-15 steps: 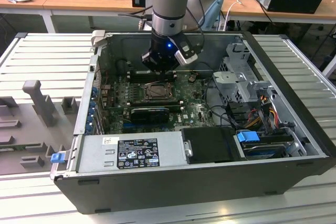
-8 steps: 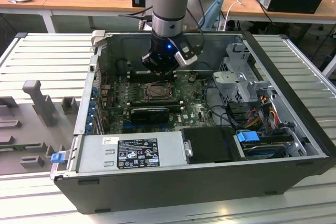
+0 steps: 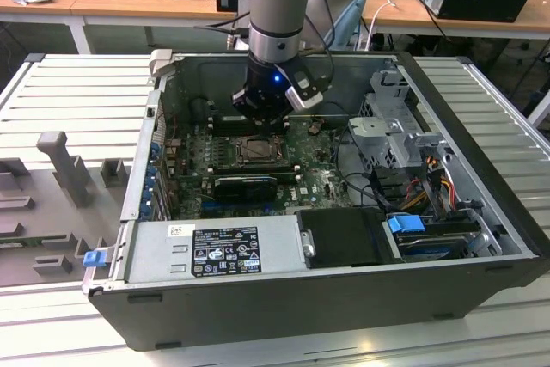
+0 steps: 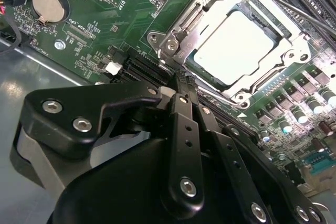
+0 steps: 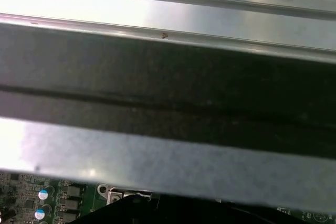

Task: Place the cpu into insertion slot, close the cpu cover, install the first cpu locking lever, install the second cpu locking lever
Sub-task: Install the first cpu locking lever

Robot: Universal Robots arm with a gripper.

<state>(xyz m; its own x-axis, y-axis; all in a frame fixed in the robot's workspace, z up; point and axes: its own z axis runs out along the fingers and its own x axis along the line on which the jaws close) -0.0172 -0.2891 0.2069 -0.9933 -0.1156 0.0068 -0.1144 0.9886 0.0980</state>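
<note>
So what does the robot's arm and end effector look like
The arm is silver-grey metal with a pale blue joint cap and a black wrist section showing a small blue light. Black cables run beside it. In the second wrist view the end effector is matte black, built of linked bars fastened with silver screws.

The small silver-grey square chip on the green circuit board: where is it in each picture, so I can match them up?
Exterior view: the silver-grey square cpu sits mid-board inside the open computer case.
Second wrist view: the cpu lies close up, bright, in its silvery frame.
First wrist view: the camera faces the grey metal case wall.
Shared landmark: the green circuit board.
</note>
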